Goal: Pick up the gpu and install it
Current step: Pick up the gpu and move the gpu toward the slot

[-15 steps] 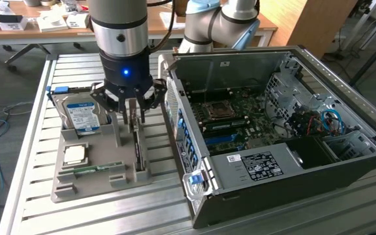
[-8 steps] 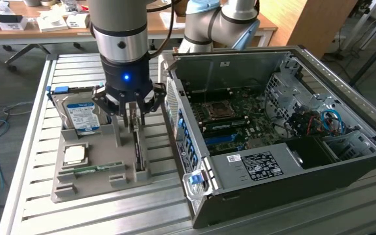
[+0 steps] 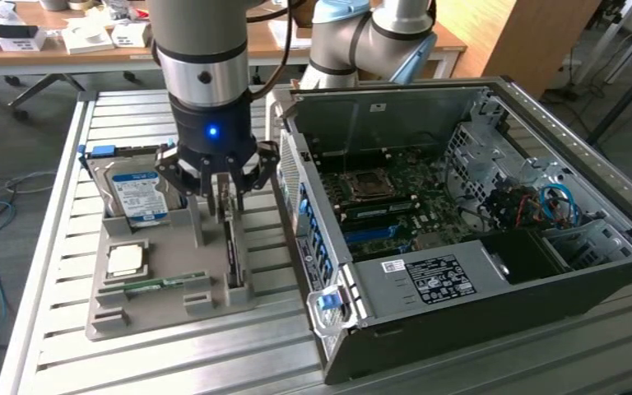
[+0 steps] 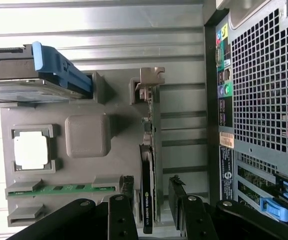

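The gpu stands on edge in a slot of the grey holder tray, its dark board thin-side up and its pale metal bracket at one end. My gripper is open and straddles the card's other end, one black finger on each side with a small gap to the board. In the exterior view the gripper hangs straight down over the gpu, to the left of the open computer case.
The tray also holds a hard drive with a blue label, a square processor chip and a green memory stick. The case's motherboard lies exposed. All of it rests on a slatted metal table.
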Controlling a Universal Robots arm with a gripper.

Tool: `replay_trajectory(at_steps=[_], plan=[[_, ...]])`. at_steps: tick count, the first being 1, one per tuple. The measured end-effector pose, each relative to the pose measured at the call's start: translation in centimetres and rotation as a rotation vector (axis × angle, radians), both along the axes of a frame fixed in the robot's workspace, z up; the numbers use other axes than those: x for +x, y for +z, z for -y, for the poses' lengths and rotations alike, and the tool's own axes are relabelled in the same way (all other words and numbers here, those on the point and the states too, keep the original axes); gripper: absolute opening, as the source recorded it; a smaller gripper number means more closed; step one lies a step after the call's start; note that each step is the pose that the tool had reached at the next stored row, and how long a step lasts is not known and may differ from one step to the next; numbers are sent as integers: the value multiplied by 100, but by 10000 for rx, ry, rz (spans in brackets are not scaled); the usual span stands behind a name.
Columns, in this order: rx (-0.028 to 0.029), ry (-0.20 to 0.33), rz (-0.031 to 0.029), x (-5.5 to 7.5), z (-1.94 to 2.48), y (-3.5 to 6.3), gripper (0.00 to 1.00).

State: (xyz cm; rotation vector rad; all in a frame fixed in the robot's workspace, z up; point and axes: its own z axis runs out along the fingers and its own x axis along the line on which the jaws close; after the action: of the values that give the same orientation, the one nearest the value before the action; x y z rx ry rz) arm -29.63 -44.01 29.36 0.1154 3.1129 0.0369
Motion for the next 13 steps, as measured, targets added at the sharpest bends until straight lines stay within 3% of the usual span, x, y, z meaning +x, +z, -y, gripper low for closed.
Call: replay_trajectory(at_steps=[5,13], plan=[[-32,21,-1,-1,4,-21,42],[-30,23,3,-1,4,-42,42]])
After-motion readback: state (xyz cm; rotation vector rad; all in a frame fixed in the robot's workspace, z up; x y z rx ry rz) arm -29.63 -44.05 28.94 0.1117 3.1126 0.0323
